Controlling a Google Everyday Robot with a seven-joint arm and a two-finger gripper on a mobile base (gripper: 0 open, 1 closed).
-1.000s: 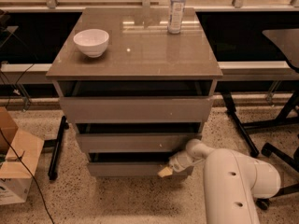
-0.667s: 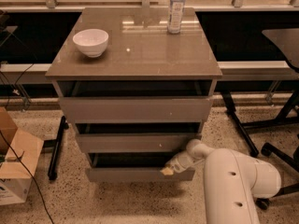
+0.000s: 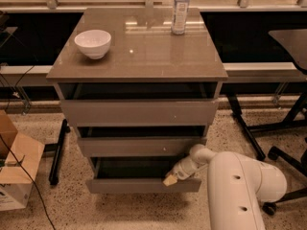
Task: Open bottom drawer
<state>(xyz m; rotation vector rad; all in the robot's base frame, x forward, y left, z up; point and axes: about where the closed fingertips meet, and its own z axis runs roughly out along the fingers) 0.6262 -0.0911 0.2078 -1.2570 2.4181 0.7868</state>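
Note:
The taupe-grey cabinet has three drawers. The bottom drawer (image 3: 139, 185) is the lowest one; its flat front panel stands out a little from the cabinet and a dark gap shows above it. My gripper (image 3: 171, 178) is at the top edge of that panel near its right end, at the end of my white arm (image 3: 235, 186), which reaches in from the lower right. The middle drawer (image 3: 139, 146) and the top drawer (image 3: 139, 111) sit above it.
A white bowl (image 3: 92, 42) and a clear water bottle (image 3: 179, 9) stand on the cabinet top. A cardboard box (image 3: 14, 166) lies on the floor at the left. Black table legs and a chair base (image 3: 283, 152) stand at the right.
The bottom drawer's front panel has come a little farther out and down in the view, and my gripper has moved with it.

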